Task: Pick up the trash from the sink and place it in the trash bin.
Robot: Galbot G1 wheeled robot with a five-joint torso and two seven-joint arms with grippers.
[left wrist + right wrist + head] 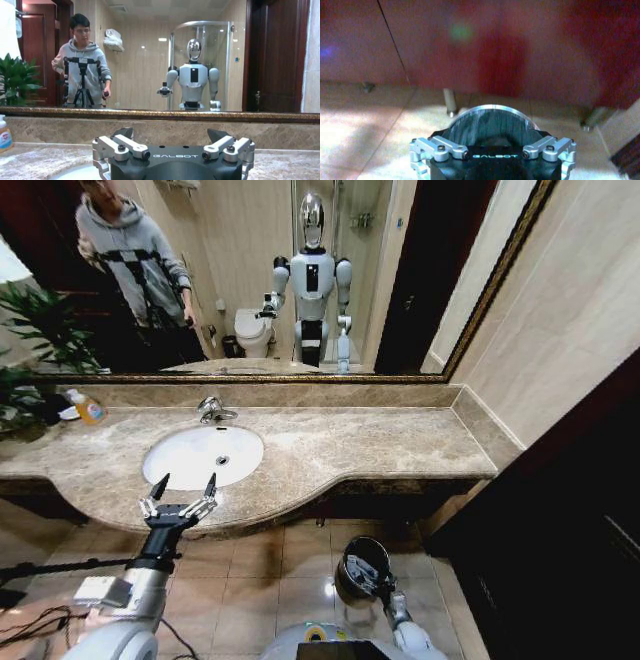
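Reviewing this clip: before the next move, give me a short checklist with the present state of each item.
1. Left gripper open, at the counter's front edge before the sink: ok.
2. Trash visible in the basin: not ok, it looks bare.
3. Right gripper low, at the trash bin on the floor: ok.
4. Right gripper's hold on the bin: none.
5. Bin's contents: cannot tell.
6. Orange-yellow bottle apart from the left gripper: ok.

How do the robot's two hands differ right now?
The left hand is up at the front edge of the counter, by the sink. The right hand is low over the floor. The left hand's fingers are spread open and hold nothing, while the right hand sits right against the trash bin. Both hands share the same black-and-silver build.
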